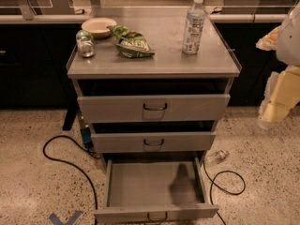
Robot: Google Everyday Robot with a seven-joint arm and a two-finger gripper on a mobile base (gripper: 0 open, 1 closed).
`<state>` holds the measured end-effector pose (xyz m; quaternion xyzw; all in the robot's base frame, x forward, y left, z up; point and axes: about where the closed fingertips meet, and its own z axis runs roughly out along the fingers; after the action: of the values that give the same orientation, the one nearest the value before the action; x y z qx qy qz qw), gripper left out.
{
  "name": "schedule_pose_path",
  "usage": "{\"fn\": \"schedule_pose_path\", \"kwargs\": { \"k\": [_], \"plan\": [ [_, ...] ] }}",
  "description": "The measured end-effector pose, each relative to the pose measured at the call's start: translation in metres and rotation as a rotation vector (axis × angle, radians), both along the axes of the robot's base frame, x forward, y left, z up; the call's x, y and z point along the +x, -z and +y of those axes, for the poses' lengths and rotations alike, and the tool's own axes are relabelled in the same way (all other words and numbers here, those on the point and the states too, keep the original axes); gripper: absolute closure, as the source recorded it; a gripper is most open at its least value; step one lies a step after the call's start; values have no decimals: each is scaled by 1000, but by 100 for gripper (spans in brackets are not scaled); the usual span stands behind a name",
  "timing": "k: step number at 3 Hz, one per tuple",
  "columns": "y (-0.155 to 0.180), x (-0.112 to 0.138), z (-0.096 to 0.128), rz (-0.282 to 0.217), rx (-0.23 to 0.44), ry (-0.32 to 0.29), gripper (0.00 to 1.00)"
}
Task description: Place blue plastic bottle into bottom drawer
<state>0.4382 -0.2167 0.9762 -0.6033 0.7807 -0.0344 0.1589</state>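
The blue plastic bottle (193, 25), tall and clear with a white cap and a pale label, stands upright on the right side of the grey cabinet top (154, 65). The bottom drawer (154, 214) is pulled far out, its shallow tray showing. The two drawers above it are slightly ajar. My gripper (268, 118) hangs at the right edge of the view, pale and yellowish. It is well to the right of the cabinet, above the level of its top and apart from the bottle. It holds nothing that I can see.
On the cabinet top are a white bowl (97, 26), an upright silvery can (85, 45) and a green chip bag (131, 42). A small clear crushed bottle (216, 157) and black cables (70, 161) lie on the floor beside the drawers.
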Motion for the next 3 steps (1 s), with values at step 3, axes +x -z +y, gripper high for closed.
{"fn": "schedule_pose_path", "kwargs": {
  "k": [3],
  "plan": [
    [-37,81,-3,-149,11,-45,0]
  ]
}}
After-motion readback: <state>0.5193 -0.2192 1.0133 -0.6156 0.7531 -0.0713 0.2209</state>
